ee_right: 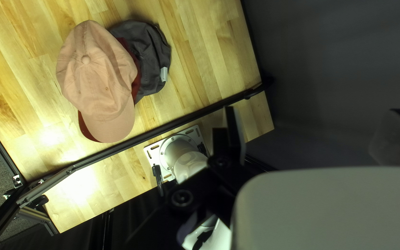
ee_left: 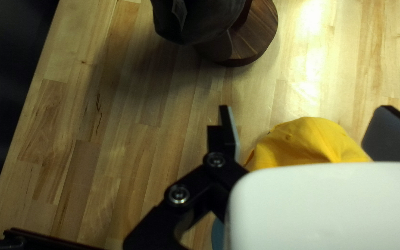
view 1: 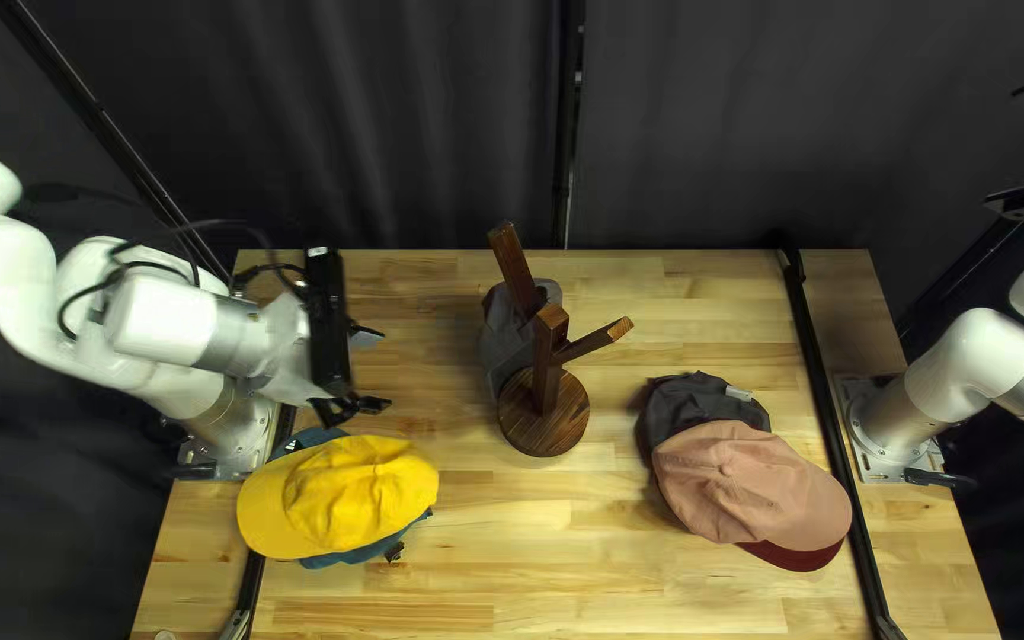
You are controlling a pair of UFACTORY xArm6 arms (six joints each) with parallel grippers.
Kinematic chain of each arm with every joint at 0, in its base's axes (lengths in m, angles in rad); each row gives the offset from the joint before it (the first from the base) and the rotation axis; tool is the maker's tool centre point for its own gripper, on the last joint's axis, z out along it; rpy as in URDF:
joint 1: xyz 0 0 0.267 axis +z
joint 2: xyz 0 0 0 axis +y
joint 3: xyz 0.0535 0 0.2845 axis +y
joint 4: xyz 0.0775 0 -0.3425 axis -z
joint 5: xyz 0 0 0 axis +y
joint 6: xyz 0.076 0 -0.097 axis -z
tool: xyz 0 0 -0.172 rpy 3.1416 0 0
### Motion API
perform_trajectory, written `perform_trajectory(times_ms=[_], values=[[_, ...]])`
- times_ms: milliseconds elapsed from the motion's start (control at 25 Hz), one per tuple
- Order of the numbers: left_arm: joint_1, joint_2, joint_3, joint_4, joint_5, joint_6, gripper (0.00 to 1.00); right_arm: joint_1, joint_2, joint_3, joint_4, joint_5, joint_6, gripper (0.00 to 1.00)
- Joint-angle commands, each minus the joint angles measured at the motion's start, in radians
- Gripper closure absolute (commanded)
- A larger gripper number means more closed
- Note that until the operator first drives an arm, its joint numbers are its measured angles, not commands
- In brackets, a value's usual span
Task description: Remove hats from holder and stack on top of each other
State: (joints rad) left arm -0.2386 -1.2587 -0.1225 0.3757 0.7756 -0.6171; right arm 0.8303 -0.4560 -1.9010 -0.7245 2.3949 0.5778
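A: Your left gripper (view 1: 380,370) is released, fingers spread and empty. It hovers at the left of the top left view, above the table (view 1: 565,569), just behind the yellow hat (view 1: 339,493).

B: Noted. Your right gripper (ee_right: 311,132) is likewise released and grasps nothing. It is raised past the table's right edge, over its own base.

A: Hats: your yellow hat lies on a teal hat (view 1: 361,556), lower left of the top left view.

B: At the lower right, the pink hat (view 1: 748,484) lies over a dark red hat (view 1: 796,558), and both overlap a dark grey hat (view 1: 694,404).

A: One grey hat (view 1: 503,338) hangs on the wooden holder (view 1: 548,409) at centre, ahead of your left gripper.
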Motion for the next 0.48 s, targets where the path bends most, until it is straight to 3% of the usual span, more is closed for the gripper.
perform_trajectory(times_ms=[40,480], values=[[0.086,0.12,-0.018,-0.035,-0.128,0.076,0.0,0.0,0.0,0.0,0.0,0.0,0.0,0.0],[0.22,0.21,0.02,-0.059,-0.324,0.191,0.0,0.0,0.0,0.0,0.0,0.0,0.0,0.0]])
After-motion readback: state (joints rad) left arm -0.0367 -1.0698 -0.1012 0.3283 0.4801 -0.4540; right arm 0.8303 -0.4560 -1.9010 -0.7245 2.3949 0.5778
